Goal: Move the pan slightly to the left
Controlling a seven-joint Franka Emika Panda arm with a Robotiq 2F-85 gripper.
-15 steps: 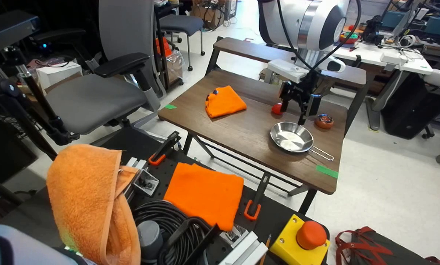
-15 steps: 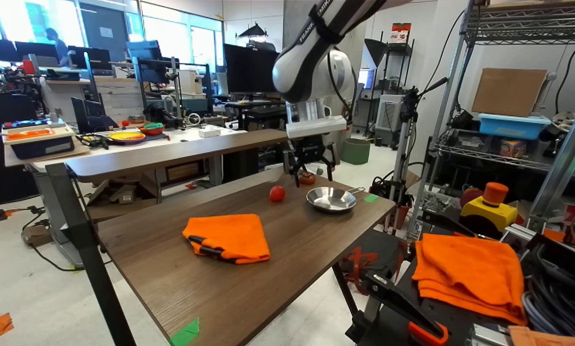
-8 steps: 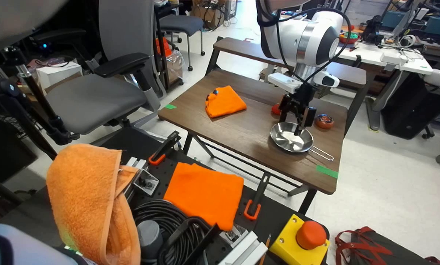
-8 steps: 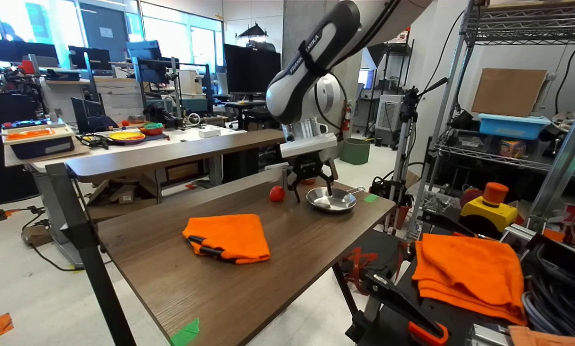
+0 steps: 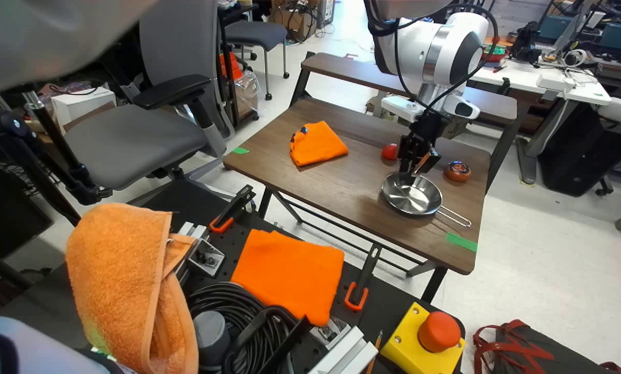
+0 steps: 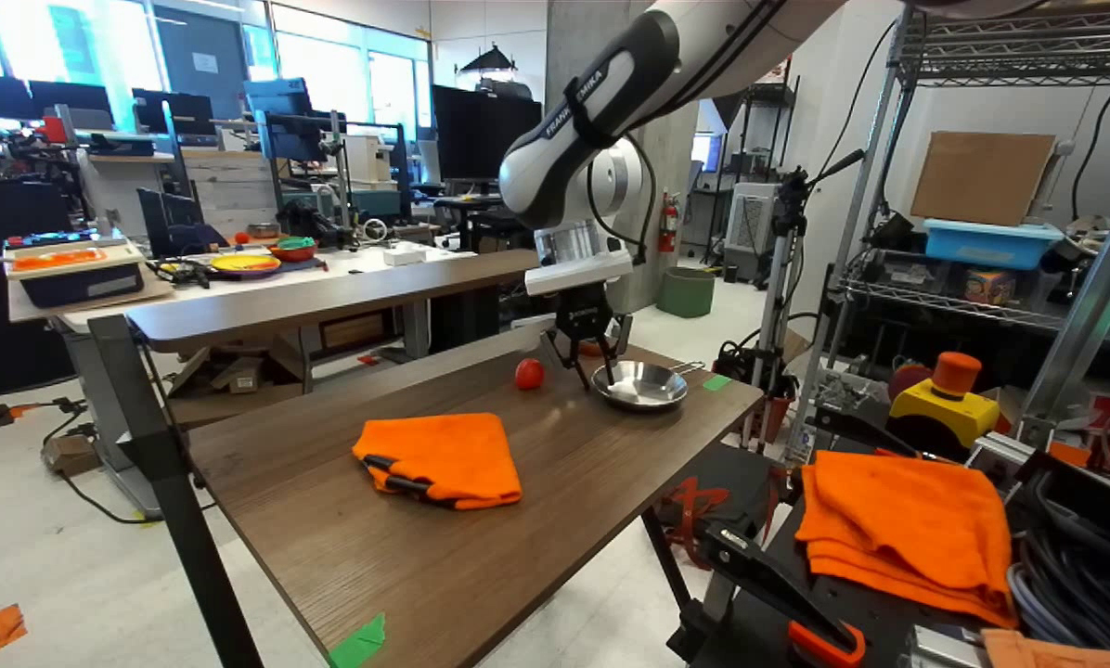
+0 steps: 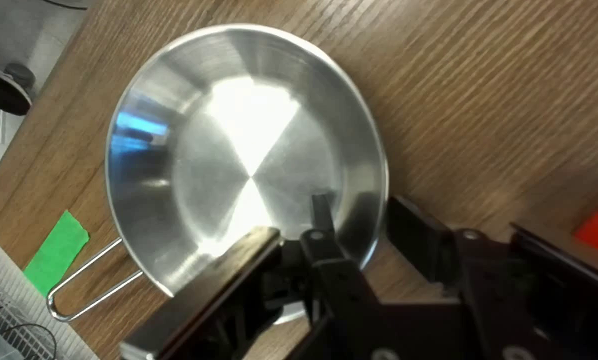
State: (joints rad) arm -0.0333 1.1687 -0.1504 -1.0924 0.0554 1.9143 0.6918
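The shiny silver pan [image 5: 413, 200] lies flat on the wooden table, its thin wire handle [image 7: 86, 280] pointing away from my gripper. My gripper [image 7: 357, 206] straddles the pan's rim, partly narrowed. One of its fingers [image 7: 324, 220] reaches down inside the pan, with a gap between it and the wall. Just outside the rim is the other finger, very close to it; whether it touches I cannot tell. In an exterior view the gripper [image 6: 598, 384] stands low at the pan [image 6: 652, 391], on the side facing the red round object.
A red round object [image 6: 530, 374] sits close beside the gripper. An orange-brown round object [image 5: 457, 171] stands behind the pan. A folded orange cloth [image 5: 318, 144] lies further along the table. Green tape [image 5: 461, 241] marks the table edge near the handle.
My gripper has come down from above onto the pan's rim, and its fingers have drawn closer together. The red round object has shifted slightly. The pan has stayed in place.
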